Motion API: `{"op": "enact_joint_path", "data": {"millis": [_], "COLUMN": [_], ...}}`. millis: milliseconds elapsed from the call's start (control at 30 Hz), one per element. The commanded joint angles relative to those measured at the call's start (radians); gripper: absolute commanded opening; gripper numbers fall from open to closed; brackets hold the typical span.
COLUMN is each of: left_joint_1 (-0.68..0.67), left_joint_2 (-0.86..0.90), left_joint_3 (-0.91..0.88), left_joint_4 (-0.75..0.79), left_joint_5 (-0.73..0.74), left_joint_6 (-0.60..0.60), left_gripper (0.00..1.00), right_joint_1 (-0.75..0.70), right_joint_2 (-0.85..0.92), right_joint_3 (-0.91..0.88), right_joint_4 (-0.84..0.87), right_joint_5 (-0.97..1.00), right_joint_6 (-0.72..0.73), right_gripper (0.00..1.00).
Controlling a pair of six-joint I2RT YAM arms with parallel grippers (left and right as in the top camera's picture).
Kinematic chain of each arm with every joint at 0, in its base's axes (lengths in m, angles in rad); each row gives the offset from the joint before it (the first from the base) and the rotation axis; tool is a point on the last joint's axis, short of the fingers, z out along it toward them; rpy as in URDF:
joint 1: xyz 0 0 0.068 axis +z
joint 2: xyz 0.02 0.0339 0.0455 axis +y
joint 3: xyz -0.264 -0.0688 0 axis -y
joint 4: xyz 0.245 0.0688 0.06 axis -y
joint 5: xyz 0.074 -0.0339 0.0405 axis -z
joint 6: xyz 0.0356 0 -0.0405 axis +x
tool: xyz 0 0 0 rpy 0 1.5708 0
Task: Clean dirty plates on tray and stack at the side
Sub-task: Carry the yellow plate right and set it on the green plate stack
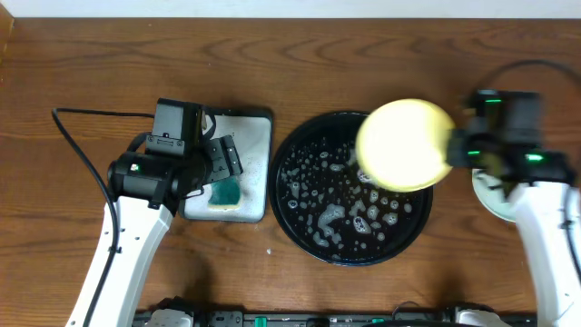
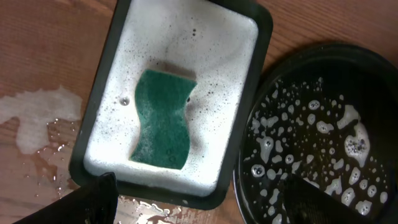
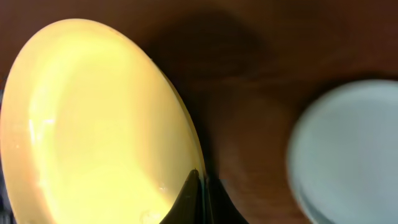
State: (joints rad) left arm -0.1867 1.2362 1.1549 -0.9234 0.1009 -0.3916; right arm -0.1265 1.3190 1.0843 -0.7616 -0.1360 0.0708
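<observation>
The brown wooden table (image 1: 109, 64) is wet: a puddle (image 2: 37, 118) lies just left of the grey sponge tray (image 1: 259, 136), where a green sponge (image 1: 224, 193) sits in foam. Beside it to the right, the black tray (image 1: 295, 213) holds only suds.

The left gripper (image 1: 225, 168) hangs over the sponge tray, jaws apart and empty. The right gripper (image 1: 454, 148) is clamped on the rim of the yellow plate (image 1: 404, 145), holding it tilted above the tray's right side. A pale plate (image 1: 490, 195) rests on the table right of the tray, under the right arm.
</observation>
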Motion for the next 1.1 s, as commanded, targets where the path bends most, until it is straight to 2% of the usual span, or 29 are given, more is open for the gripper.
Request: {"op": "enact_joint_path", "data": {"millis": [0, 67, 267, 533, 567, 600, 667, 800, 900, 1067], "left_joint_1": [0.001, 0.001, 0.001, 0.001, 0.001, 0.001, 0.001, 0.001, 0.001, 0.001], "left_joint_2": [0.000, 0.000, 0.000, 0.000, 0.000, 0.000, 0.000, 0.000, 0.000, 0.000], "left_joint_3": [0.010, 0.010, 0.010, 0.010, 0.010, 0.010, 0.010, 0.010, 0.010, 0.010], "left_joint_4": [-0.003, -0.003, -0.003, -0.003, -0.003, -0.003, -0.003, -0.003, -0.003, -0.003], "left_joint_5": [0.000, 0.000, 0.000, 0.000, 0.000, 0.000, 0.000, 0.000, 0.000, 0.000], "left_joint_6": [0.006, 0.006, 0.006, 0.006, 0.006, 0.006, 0.006, 0.006, 0.006, 0.006], "left_gripper": [0.84, 0.84, 0.84, 0.84, 0.84, 0.84, 0.84, 0.84, 0.84, 0.84], "right_joint_1": [-0.191, -0.303, -0.516, -0.686, -0.705, -0.720, -0.742, -0.712, -0.624, -0.371], "right_joint_2": [0.026, 0.064, 0.221, 0.327, 0.326, 0.323, 0.309, 0.238, 0.129, -0.127], "right_joint_3": [0.012, 0.012, 0.012, 0.012, 0.013, 0.013, 0.013, 0.013, 0.013, 0.013], "right_joint_4": [-0.003, -0.006, -0.002, 0.013, 0.014, 0.014, 0.016, 0.033, 0.032, -0.008], "right_joint_5": [-0.131, -0.131, -0.047, -0.045, -0.046, -0.060, -0.161, -0.438, -0.531, -0.576], "right_joint_6": [0.076, 0.102, 0.143, 0.135, 0.135, 0.144, 0.161, 0.162, 0.152, 0.068], "right_gripper": [0.01, 0.01, 0.01, 0.01, 0.07, 0.28, 0.32, 0.47, 0.50, 0.50]}}
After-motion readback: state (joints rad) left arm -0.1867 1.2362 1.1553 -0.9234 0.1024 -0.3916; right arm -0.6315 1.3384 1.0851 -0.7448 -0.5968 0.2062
